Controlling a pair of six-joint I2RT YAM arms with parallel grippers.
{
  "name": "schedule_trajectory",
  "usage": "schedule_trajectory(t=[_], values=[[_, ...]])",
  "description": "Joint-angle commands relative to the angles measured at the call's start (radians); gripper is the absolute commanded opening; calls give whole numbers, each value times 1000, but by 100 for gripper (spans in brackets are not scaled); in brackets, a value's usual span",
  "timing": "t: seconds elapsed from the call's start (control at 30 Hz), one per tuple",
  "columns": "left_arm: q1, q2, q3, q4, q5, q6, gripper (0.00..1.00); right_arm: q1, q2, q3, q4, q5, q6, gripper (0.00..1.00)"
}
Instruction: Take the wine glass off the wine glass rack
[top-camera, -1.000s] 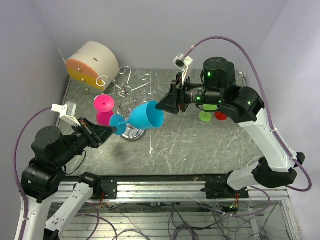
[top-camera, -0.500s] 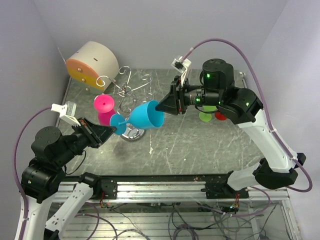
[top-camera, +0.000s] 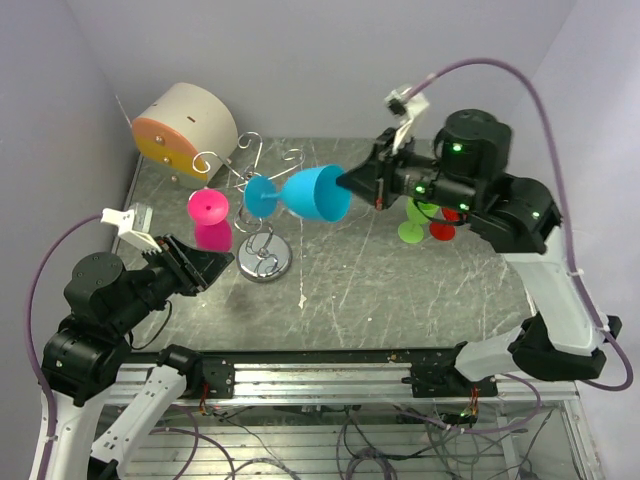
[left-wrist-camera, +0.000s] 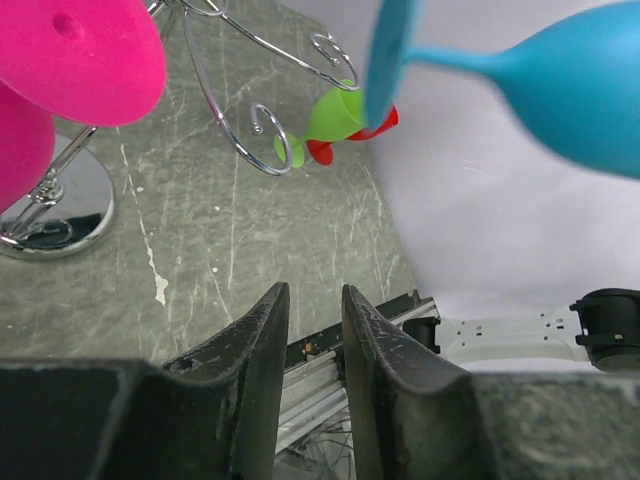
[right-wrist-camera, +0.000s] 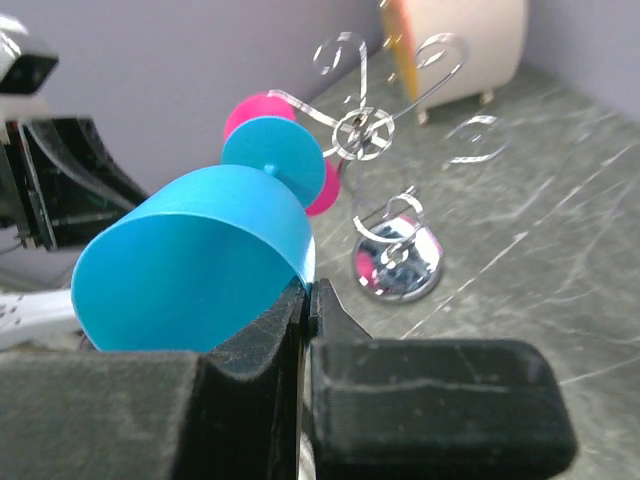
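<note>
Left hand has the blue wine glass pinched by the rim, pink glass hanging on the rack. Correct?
Not quite: it is the right hand that pinches the blue wine glass by the rim, as the right wrist view shows. The left hand is open and empty. The pink wine glass does hang on the wine glass rack.

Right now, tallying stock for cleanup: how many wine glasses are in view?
4: blue glass in the right gripper, pink glass on the wine glass rack, green glass and red glass beyond the right arm, partly hidden.
</note>
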Motion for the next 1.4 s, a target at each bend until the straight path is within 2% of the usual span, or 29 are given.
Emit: schedule_trajectory(t=[0.0, 0.17, 0.3, 0.37, 0.43, 0.5, 0.6, 0.73, 0.97, 1.37], values=[[-5, 1, 18, -20, -44, 40, 39, 0, -44, 113, -43, 208, -52, 0], [-5, -35, 20, -55, -122, 85, 39, 0, -71, 132, -21, 408, -74, 0], [-5, -83, -4, -87, -221, 129, 38, 0, -75, 90, 23, 677, -103, 0], [-5, -109, -26, -95, -271, 142, 38, -4, -53, 67, 40, 778, -127, 0], [-5, -133, -47, -97, -310, 155, 38, -36, 6, 76, 23, 808, -134, 0], [-5, -155, -66, -97, -356, 163, 37, -126, 76, 113, -21, 739, -119, 0], [-5, -189, -77, -101, -399, 166, 37, -317, 186, 145, -77, 505, -91, 0], [-5, -228, -74, -104, -449, 176, 37, -457, 329, 169, -142, 329, -58, 0], [-5, -282, -91, -136, -533, 216, 37, -494, 546, 197, -248, 237, -67, 0], [-5, -320, -159, -132, -535, 195, 38, -528, 617, 88, -257, 280, -84, 0]])
